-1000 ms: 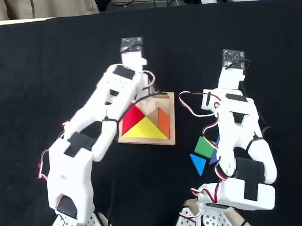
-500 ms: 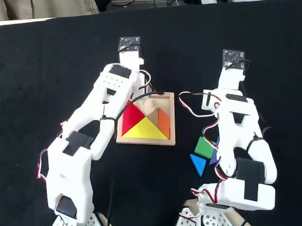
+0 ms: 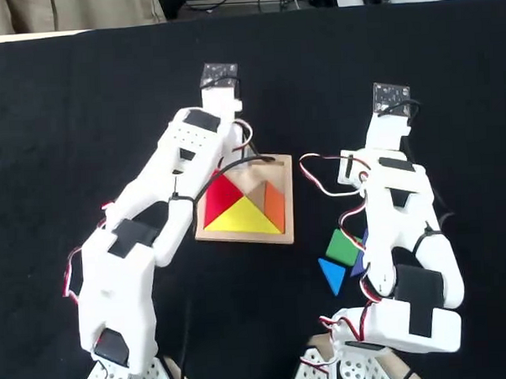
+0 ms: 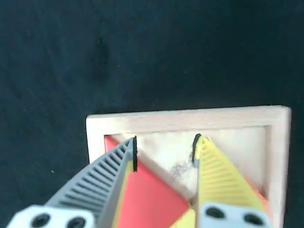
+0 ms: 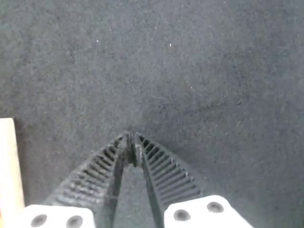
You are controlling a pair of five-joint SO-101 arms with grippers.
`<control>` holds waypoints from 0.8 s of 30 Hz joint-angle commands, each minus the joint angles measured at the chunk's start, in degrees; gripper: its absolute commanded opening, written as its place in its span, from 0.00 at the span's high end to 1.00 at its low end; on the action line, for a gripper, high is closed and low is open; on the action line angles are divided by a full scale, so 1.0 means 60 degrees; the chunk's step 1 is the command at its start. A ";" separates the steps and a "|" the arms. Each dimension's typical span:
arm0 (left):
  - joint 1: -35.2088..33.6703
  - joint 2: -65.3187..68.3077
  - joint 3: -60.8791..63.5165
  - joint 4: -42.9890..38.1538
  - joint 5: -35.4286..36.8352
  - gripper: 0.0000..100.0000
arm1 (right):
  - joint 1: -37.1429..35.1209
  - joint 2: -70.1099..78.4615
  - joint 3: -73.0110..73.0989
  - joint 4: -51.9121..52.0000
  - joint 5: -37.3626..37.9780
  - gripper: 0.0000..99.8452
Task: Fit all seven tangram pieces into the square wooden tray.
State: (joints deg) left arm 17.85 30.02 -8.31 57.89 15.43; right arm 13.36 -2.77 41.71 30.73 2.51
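The tray point(image 3: 243, 237) sits mid-table on the black cloth point(image 3: 81, 105), with four pieces inside it. A red triangle point(image 3: 222, 195) lies on the 9 o'clock side, a yellow triangle point(image 3: 241, 215) along the 6 o'clock rim, and an orange piece point(image 3: 274, 202) at 3 o'clock with a small brown triangle beside it. The wedge of floor toward 12 o'clock is bare wood. My left gripper point(image 4: 165, 148) hangs over that bare patch with its jaws spread and nothing between them. One tip is by the red triangle's edge and the other is over the wood; how high they sit above the floor I cannot tell. The tray's far rim lies just past my tips, and open cloth runs on beyond it. My left arm point(image 3: 165, 193) comes in from 7 o'clock and covers the tray's 10 o'clock corner. Outside, at about 4 o'clock from the tray, a green piece point(image 3: 342, 247) and a blue triangle point(image 3: 331, 275) lie close together on the cloth. They are just beside my right arm point(image 3: 397, 225), which stands at 3 o'clock, apart from the tray. My right gripper point(image 5: 131, 148) has its jaws pressed together on nothing, low over plain cloth, with a strip of the tray's wooden side near it.
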 commanded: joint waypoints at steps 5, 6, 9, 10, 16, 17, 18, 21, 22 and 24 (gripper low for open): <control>0.0139 0.0996 -0.1311 0.0542 -0.0059 0.79 | -0.0132 -0.0418 -0.0344 -0.0117 -0.0103 0.99; 0.0139 0.1114 -0.1560 0.0733 -0.0059 0.79 | -0.0132 -0.0418 -0.0344 -0.0117 -0.0103 0.99; 0.0110 0.1538 -0.2147 0.1187 -0.0059 0.79 | -0.0132 -0.0418 -0.0344 -0.0117 -0.0103 0.99; 0.0081 0.1670 -0.2337 0.1363 -0.0059 0.79 | -0.0132 -0.0418 -0.0344 -0.0117 -0.0103 0.99; -0.0403 0.2154 -0.3465 0.2256 0.0381 0.79 | -0.0132 -0.0418 -0.0344 -0.0117 -0.0103 0.99; -0.0579 0.2198 -0.3626 0.2256 0.0615 0.79 | -0.0147 -0.0418 -0.0344 -0.0117 -0.0103 0.99; -0.0711 0.2227 -0.3758 0.2256 0.0747 0.79 | -0.0147 -0.0418 -0.0344 -0.0117 -0.0103 0.99; -0.0886 0.2344 -0.3875 0.2256 0.0835 0.79 | -0.0147 -0.0418 -0.0344 -0.0117 -0.0103 0.99; -0.0901 0.2359 -0.3875 0.2256 0.0864 0.79 | -0.0147 -0.0418 -0.0344 -0.0117 -0.0103 0.99; -0.0901 0.2359 -0.3890 0.2271 0.0864 0.79 | -0.0147 -0.0418 -0.0344 -0.0117 -0.0103 0.99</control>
State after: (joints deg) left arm 15.03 44.53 -28.97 70.99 19.91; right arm 13.36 -2.77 41.71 30.73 2.51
